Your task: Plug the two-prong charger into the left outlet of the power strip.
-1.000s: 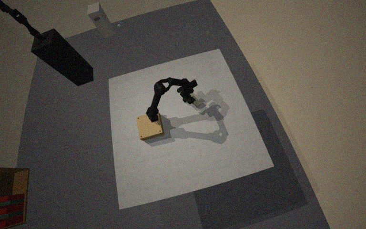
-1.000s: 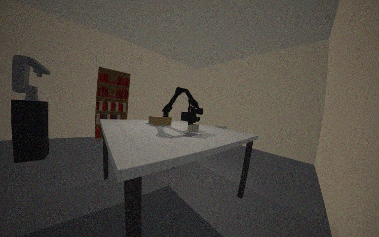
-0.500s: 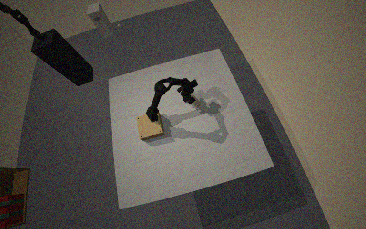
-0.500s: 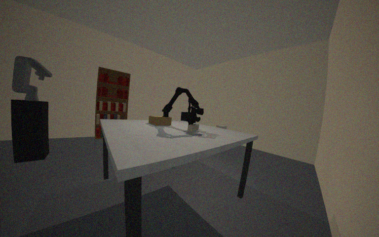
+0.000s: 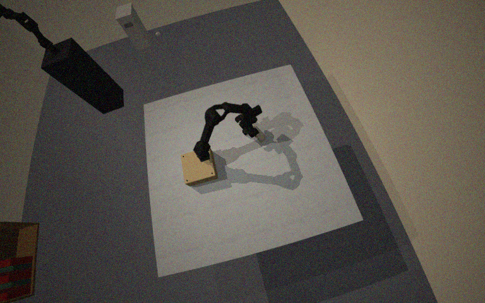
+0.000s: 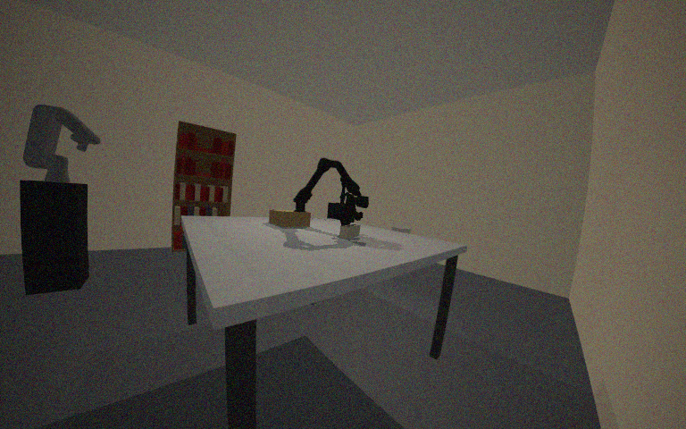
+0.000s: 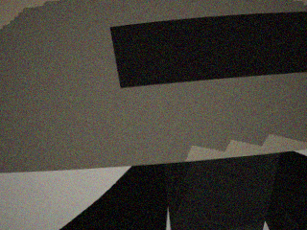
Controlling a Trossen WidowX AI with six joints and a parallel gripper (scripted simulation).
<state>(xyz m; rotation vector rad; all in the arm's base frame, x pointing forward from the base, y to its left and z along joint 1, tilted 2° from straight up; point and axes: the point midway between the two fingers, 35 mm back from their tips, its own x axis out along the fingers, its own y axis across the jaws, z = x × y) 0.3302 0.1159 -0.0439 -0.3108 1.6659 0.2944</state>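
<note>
The power strip [image 5: 262, 136] [image 6: 349, 231] [image 7: 62, 115] is a pale beige block standing on the white table. In the wrist view it fills the upper part, with a long black panel [image 7: 211, 50] on it. My gripper [image 5: 254, 134] [image 6: 347, 222] [image 7: 202, 149] points down at the block and is shut on the dark charger [image 7: 223, 192], which shows between the fingers at the bottom of the wrist view. The charger overlaps the strip's near edge in that view. The prongs and the outlet openings cannot be made out, and contact is hidden.
The arm's wooden base block [image 5: 197, 168] [image 6: 288, 218] stands on the white table [image 5: 214, 221] [image 6: 263, 268]. Off the table are a black pedestal [image 5: 82, 76] [image 6: 54, 238] bearing another arm, and a bookshelf [image 5: 17, 264] [image 6: 204, 177]. The arm's shadow falls around the strip.
</note>
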